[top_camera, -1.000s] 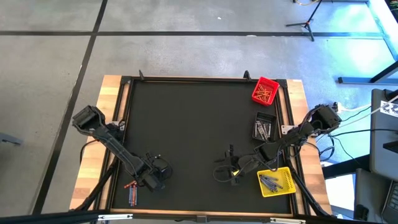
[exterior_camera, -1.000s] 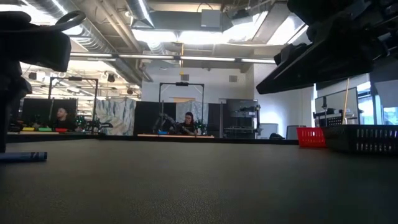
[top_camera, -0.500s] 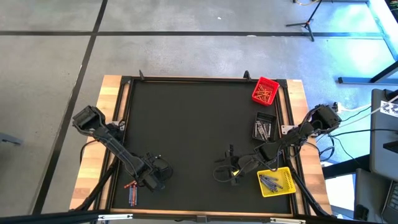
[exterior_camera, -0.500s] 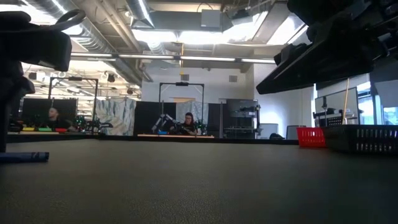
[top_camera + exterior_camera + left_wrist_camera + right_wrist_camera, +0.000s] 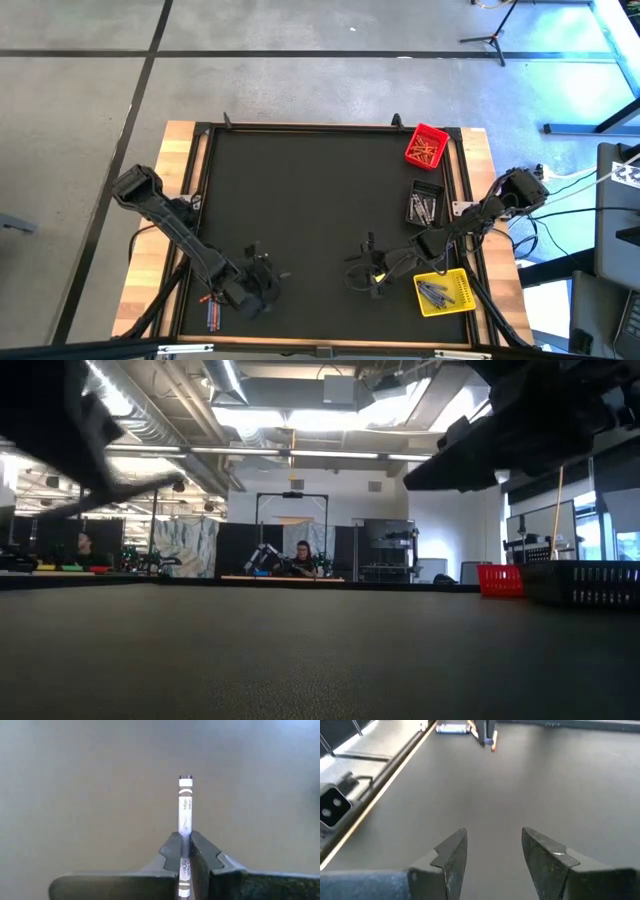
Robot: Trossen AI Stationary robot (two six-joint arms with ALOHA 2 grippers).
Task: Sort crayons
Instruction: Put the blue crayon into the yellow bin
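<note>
— From here, what does the left gripper (image 5: 184, 851) do?

— Its two fingers are pressed together on a blue crayon (image 5: 183, 807). The crayon stands out straight between the fingers, over the dark mat. This gripper is at the near left corner of the table (image 5: 178, 150).

— Are there more crayons there?

— Yes, a few loose crayons (image 5: 211, 311), blue and red-orange, lie on the mat just beside it, near the wooden edge.

— And the right gripper (image 5: 492, 851)?

— It is spread open and holds nothing. It hangs low over the bare mat (image 5: 300, 190), near the yellow bin (image 5: 459, 292).

— What is in the bins?

— The yellow bin has blue-grey crayons, the black bin (image 5: 424, 206) has grey ones, and the red bin (image 5: 427, 145) in the far right corner has red-orange ones.

— And the room?

— Behind the table I see a person seated (image 5: 303, 558) at a far bench, another person (image 5: 84, 547) on the left, and bright ceiling lamps (image 5: 290, 420).
</note>
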